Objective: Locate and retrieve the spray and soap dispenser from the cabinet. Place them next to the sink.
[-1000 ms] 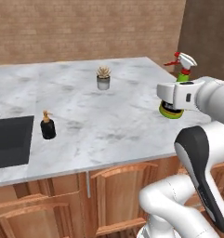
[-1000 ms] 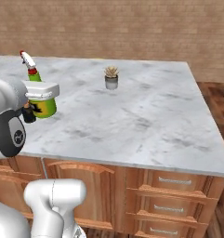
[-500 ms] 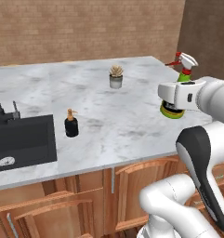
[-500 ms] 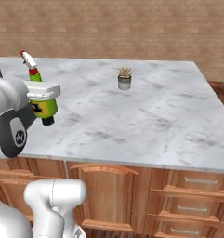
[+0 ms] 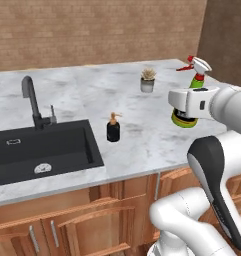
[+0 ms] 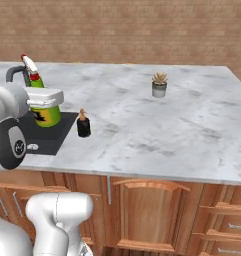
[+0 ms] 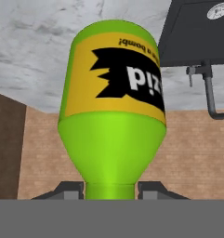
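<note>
Green spray [image 7: 112, 111], yellow-black label, white trigger head, red nozzle.

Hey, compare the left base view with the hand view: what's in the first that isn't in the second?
Left base view alone: the soap dispenser standing on the marble beside the sink, a small potted plant farther back, the wooden cabinet fronts below the counter, and the spray's white trigger head with red nozzle. Hand view alone: the label's black lettering up close, and the gripper shut on the bottle's neck. Both: the spray, the black basin, the faucet, the marble counter and the brick wall.
</note>
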Controlling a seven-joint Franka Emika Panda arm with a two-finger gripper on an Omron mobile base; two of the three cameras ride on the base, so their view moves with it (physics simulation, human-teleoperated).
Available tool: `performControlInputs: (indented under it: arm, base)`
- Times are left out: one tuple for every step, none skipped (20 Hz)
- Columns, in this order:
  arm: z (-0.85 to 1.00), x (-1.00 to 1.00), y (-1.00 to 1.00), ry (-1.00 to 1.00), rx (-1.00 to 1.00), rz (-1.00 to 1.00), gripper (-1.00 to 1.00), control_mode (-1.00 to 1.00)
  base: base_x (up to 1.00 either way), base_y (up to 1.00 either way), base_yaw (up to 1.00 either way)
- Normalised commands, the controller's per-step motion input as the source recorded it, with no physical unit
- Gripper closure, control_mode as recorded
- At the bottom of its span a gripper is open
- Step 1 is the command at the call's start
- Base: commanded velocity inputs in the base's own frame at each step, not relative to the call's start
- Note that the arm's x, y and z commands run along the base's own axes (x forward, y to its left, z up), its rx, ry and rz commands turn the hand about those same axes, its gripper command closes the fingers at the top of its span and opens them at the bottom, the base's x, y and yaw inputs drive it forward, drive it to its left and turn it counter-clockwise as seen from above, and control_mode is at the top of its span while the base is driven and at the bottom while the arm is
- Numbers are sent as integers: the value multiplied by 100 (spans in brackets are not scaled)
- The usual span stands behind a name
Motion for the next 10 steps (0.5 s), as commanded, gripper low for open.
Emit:
performControlInputs:
  arm:
    - [0, 0, 0, 0, 0, 0, 100, 100]
    - [0, 0, 0, 0, 0, 0, 100, 100]
    - [0, 0, 0, 0, 0, 0, 100, 100]
    - [0, 0, 0, 0, 0, 0, 100, 100]
    - [0, 0, 0, 0, 0, 0, 100, 100]
    - [0, 0, 0, 0, 0, 0, 100, 100]
    - [0, 0, 0, 0, 0, 0, 100, 100]
    - [0, 0, 0, 0, 0, 0, 100, 100]
    - [0, 0, 0, 0, 0, 0, 100, 100]
    - [0, 0, 0, 0, 0, 0, 100, 100]
  base:
    - [11, 56, -3]
    - [12, 45, -4]
    - [12, 35, -3]
    - [17, 29, -3]
    - [22, 25, -4]
    - [25, 19, -5]
    - [24, 17, -5]
    - [24, 17, -5]
    - [25, 17, -5]
    - [28, 12, -4]
